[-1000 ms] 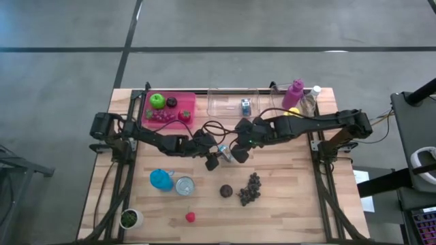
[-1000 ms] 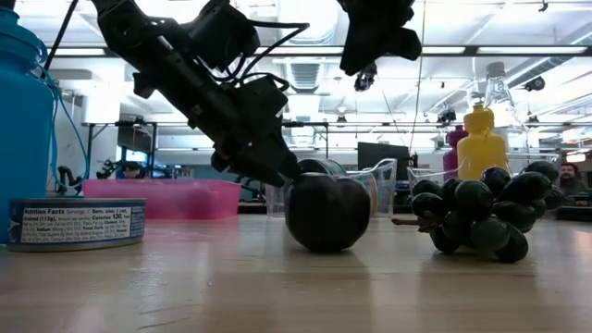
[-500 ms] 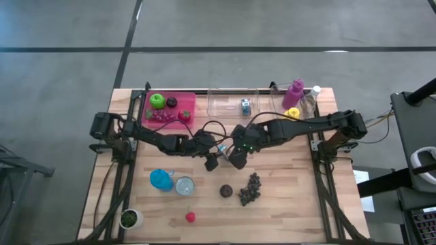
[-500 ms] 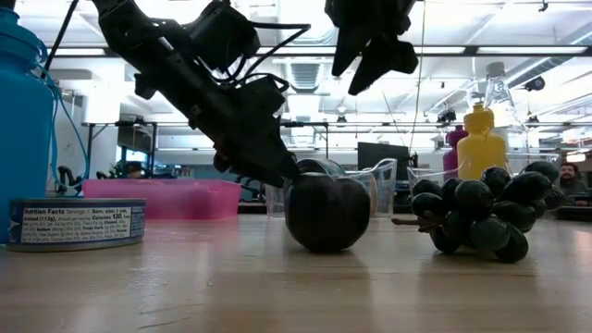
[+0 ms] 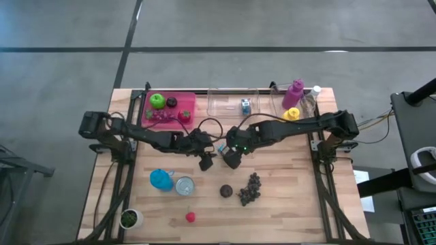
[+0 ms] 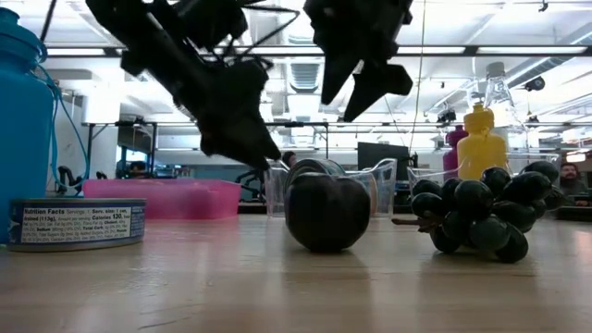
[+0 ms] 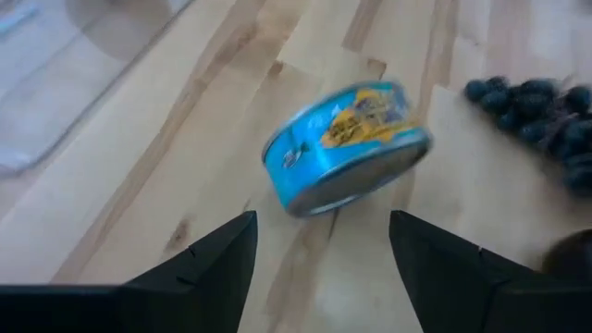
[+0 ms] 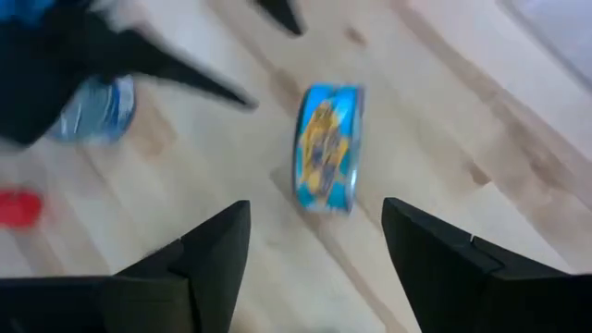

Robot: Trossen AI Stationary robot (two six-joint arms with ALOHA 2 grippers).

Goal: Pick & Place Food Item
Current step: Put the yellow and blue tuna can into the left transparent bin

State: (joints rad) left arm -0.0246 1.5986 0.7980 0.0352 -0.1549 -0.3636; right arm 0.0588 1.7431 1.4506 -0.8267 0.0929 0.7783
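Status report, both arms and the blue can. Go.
Left pincer open, right pincer open, both mid-table. Blue can lies on the wood between them, ungripped. Plum and dark grapes close by.

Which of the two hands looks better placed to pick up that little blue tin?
Hard to call, perhaps left: the left hand and right hand both hover open facing the blue tin, which is tipped on its edge.

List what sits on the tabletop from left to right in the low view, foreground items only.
Blue bottle → labelled can → dark plum → bunch of dark grapes.
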